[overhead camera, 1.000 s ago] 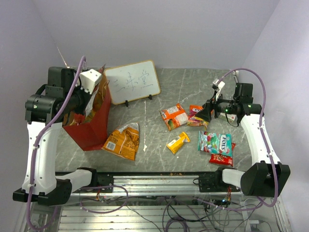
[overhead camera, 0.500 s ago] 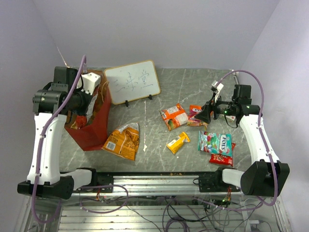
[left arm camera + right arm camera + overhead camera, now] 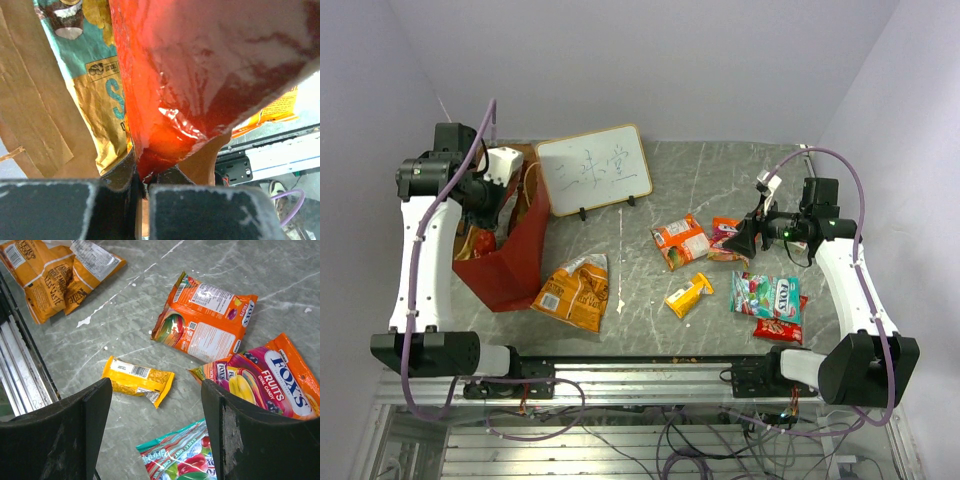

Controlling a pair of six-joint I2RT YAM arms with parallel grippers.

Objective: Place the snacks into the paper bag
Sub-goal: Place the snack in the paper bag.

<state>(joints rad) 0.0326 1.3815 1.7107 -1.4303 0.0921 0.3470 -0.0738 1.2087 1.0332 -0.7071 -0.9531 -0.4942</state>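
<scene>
Progress barely begun, by the look. Nearest, loose on grey marbled counter (image 3: 640,330): red pack (image 3: 778,328), teal-white candy bag (image 3: 765,295), yellow pack (image 3: 688,295), orange chip bags (image 3: 575,290), then orange pack (image 3: 680,240). Above those, right pincer (image 3: 155,390) spread wide, empty. Farther left, left pincer (image 3: 142,184) clamped on red Doritos bag (image 3: 210,75) at mouth of paper bag (image 3: 515,265), teal-yellow packet (image 3: 100,90) already inside. Beyond, whiteboard (image 3: 595,170) and plain lilac walls (image 3: 720,70).

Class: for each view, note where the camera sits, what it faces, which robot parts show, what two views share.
Top external: above and behind, looking down at the table; both arms show.
Left wrist: at the paper bag, facing a red packet the left gripper pinches.
Right wrist: above the snacks, looking down; right gripper open.
Shared: yellow packet, top and right wrist.
</scene>
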